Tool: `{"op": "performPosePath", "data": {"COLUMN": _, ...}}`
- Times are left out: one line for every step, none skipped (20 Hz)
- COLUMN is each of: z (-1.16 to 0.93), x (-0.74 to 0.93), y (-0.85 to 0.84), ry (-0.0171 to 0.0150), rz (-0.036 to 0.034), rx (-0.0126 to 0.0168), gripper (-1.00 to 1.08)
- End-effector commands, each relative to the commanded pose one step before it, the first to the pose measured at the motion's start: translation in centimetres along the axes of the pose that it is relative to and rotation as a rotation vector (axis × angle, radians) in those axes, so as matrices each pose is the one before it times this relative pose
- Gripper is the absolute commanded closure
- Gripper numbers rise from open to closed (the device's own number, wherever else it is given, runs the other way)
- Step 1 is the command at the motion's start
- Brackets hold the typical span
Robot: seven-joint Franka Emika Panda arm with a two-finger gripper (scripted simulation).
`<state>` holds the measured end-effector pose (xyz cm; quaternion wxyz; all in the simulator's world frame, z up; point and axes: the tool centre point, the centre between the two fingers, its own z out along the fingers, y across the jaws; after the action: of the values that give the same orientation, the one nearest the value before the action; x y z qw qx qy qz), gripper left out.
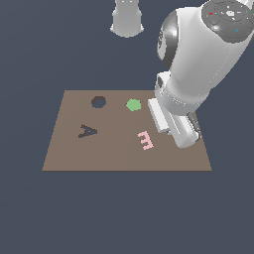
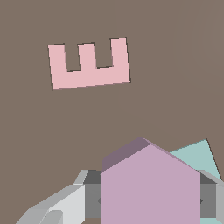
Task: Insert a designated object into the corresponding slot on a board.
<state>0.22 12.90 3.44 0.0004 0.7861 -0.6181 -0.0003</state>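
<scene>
We record a flat brown board (image 1: 124, 149) lying on a plain dark blue-grey ground, with no walls or furniture visible. At the far edge of the exterior view stands the arm's white base (image 1: 127, 19).

Reading the board from the exterior view's left: a dark A-shaped cutout (image 1: 88, 131) lies farthest from the gripper. The slot (image 1: 98, 102), a dark navy roundish hole, sits beyond the A near the board's far edge, well apart from the gripper. A flat green pentagon (image 1: 133, 104) lies between the slot and the arm. A pink E (image 1: 145, 140) lies just beside the gripper, on its slot-facing side.

The arm (image 1: 198, 59) leans down over the end of the board on the exterior view's right, its wrist low above the surface. In that view the arm's body hides the fingers.

In the wrist view, the gripper (image 2: 148, 199) has its grey pads (image 2: 92, 199) pressed against opposite faces of the lilac block (image 2: 148, 188), pinching it. We see the block held over the board, with the E ahead of it. A pale teal flat shape (image 2: 199, 155) shows partly behind the block; we cannot tell its full outline. We cannot tell whether the block touches the board.
</scene>
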Motion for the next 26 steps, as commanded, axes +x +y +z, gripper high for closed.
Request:
{"op": "performPosePath", "data": {"z": -0.069, "x": 1.014, "y": 1.449, "ry": 0.00029, "rz": -0.04261, "rx": 0.00070, "gripper": 1.08}}
{"op": "performPosePath", "data": {"z": -0.018, "x": 0.426, "y": 0.637, "ry": 0.00002, "rz": -0.01894, "rx": 0.00005, "gripper": 1.08}}
{"op": "performPosePath", "data": {"z": -0.019, "x": 0.444, "y": 0.661, "ry": 0.00002, "rz": -0.01969, "rx": 0.00005, "gripper": 1.08}}
{"op": "performPosePath", "data": {"z": -0.020, "x": 0.462, "y": 0.684, "ry": 0.00002, "rz": -0.02040, "rx": 0.00005, "gripper": 1.08}}
{"op": "performPosePath", "data": {"z": -0.020, "x": 0.478, "y": 0.706, "ry": 0.00002, "rz": -0.02110, "rx": 0.00006, "gripper": 1.08}}
{"op": "performPosePath", "data": {"z": -0.021, "x": 0.496, "y": 0.728, "ry": 0.00002, "rz": -0.02175, "rx": 0.00006, "gripper": 1.08}}
{"op": "performPosePath", "data": {"z": -0.021, "x": 0.505, "y": 0.737, "ry": 0.00002, "rz": -0.02204, "rx": 0.00006, "gripper": 1.08}}
{"op": "performPosePath", "data": {"z": -0.021, "x": 0.504, "y": 0.733, "ry": 0.00002, "rz": -0.02193, "rx": 0.00006, "gripper": 1.08}}
{"op": "performPosePath", "data": {"z": -0.021, "x": 0.503, "y": 0.728, "ry": 0.00002, "rz": -0.02179, "rx": 0.00006, "gripper": 1.08}}
{"op": "performPosePath", "data": {"z": -0.020, "x": 0.501, "y": 0.722, "ry": 0.00002, "rz": -0.02165, "rx": 0.00006, "gripper": 1.08}}
{"op": "performPosePath", "data": {"z": -0.020, "x": 0.501, "y": 0.716, "ry": 0.00002, "rz": -0.02146, "rx": 0.00006, "gripper": 1.08}}
{"op": "performPosePath", "data": {"z": -0.020, "x": 0.499, "y": 0.709, "ry": 0.00002, "rz": -0.02128, "rx": 0.00005, "gripper": 1.08}}
{"op": "performPosePath", "data": {"z": -0.020, "x": 0.497, "y": 0.702, "ry": 0.00002, "rz": -0.02107, "rx": 0.00005, "gripper": 1.08}}
{"op": "performPosePath", "data": {"z": -0.019, "x": 0.495, "y": 0.694, "ry": 0.00002, "rz": -0.02083, "rx": 0.00005, "gripper": 1.08}}
{"op": "performPosePath", "data": {"z": -0.019, "x": 0.491, "y": 0.684, "ry": 0.00002, "rz": -0.02057, "rx": 0.00005, "gripper": 1.08}}
{"op": "performPosePath", "data": {"z": -0.019, "x": 0.487, "y": 0.674, "ry": 0.00002, "rz": -0.02026, "rx": 0.00004, "gripper": 1.08}}
{"op": "performPosePath", "data": {"z": -0.018, "x": 0.482, "y": 0.661, "ry": 0.00002, "rz": -0.01988, "rx": 0.00004, "gripper": 1.08}}
{"op": "performPosePath", "data": {"z": -0.018, "x": 0.473, "y": 0.645, "ry": 0.00002, "rz": -0.01941, "rx": 0.00004, "gripper": 1.08}}
{"op": "performPosePath", "data": {"z": -0.017, "x": 0.461, "y": 0.624, "ry": 0.00002, "rz": -0.01878, "rx": 0.00004, "gripper": 1.08}}
{"op": "performPosePath", "data": {"z": -0.016, "x": 0.446, "y": 0.597, "ry": 0.00002, "rz": -0.01798, "rx": 0.00003, "gripper": 1.08}}
{"op": "performPosePath", "data": {"z": -0.015, "x": 0.427, "y": 0.567, "ry": 0.00002, "rz": -0.01711, "rx": 0.00003, "gripper": 1.08}}
{"op": "performPosePath", "data": {"z": -0.015, "x": 0.409, "y": 0.539, "ry": 0.00002, "rz": -0.01627, "rx": 0.00003, "gripper": 1.08}}
{"op": "performPosePath", "data": {"z": -0.014, "x": 0.391, "y": 0.511, "ry": 0.00001, "rz": -0.01544, "rx": 0.00002, "gripper": 1.08}}
{"op": "performPosePath", "data": {"z": -0.013, "x": 0.373, "y": 0.485, "ry": 0.00001, "rz": -0.01462, "rx": 0.00002, "gripper": 1.08}}
{"op": "performPosePath", "data": {"z": -0.012, "x": 0.355, "y": 0.458, "ry": 0.00001, "rz": -0.01383, "rx": 0.00002, "gripper": 1.08}}
{"op": "performPosePath", "data": {"z": -0.012, "x": 0.338, "y": 0.431, "ry": 0.00001, "rz": -0.01305, "rx": 0.00002, "gripper": 1.08}}
